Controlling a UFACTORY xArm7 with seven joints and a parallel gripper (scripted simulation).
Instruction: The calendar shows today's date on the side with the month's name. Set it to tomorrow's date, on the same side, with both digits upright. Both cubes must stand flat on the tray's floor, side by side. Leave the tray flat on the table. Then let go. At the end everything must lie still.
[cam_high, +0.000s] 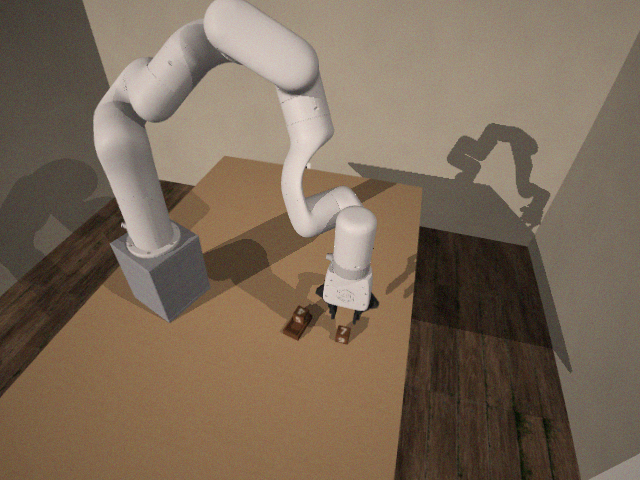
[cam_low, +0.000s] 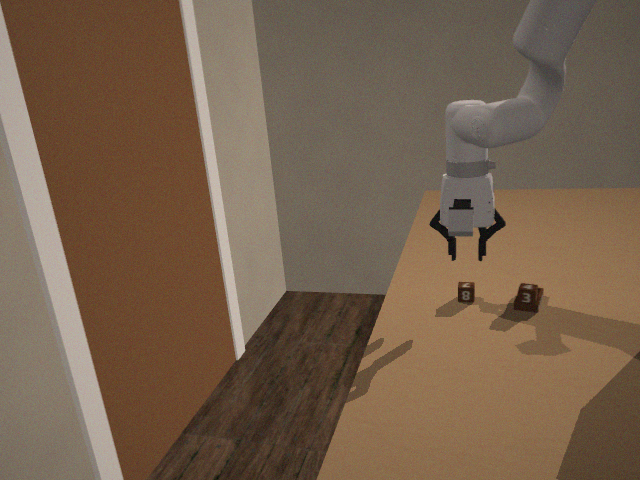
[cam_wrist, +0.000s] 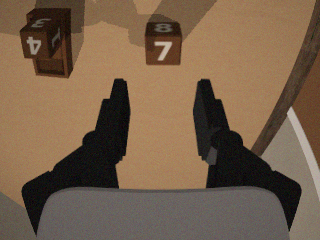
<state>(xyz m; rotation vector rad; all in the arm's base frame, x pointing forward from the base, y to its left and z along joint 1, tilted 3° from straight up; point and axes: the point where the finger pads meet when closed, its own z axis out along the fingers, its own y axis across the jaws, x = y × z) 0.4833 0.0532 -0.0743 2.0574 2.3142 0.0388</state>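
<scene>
A brown cube (cam_high: 342, 334) (cam_low: 465, 292) (cam_wrist: 163, 44) stands on the table beside the tray. It shows a 7 on top in the wrist view and an 8 on one side. The small brown tray (cam_high: 292, 332) (cam_low: 527, 307) (cam_wrist: 68, 50) lies on the table. A second cube (cam_high: 301, 314) (cam_low: 526, 294) (cam_wrist: 40, 39) sits in one end of the tray, with a 4 on top and a 3 on one side; the other end is empty. My gripper (cam_high: 344, 319) (cam_low: 467, 258) (cam_wrist: 161, 95) is open and empty, above the loose cube and pointing down.
The table edge (cam_high: 412, 320) (cam_wrist: 280, 112) runs to the right of the loose cube in the top view and the wrist view. The grey arm base (cam_high: 170, 284) stands on the table at the left of the top view.
</scene>
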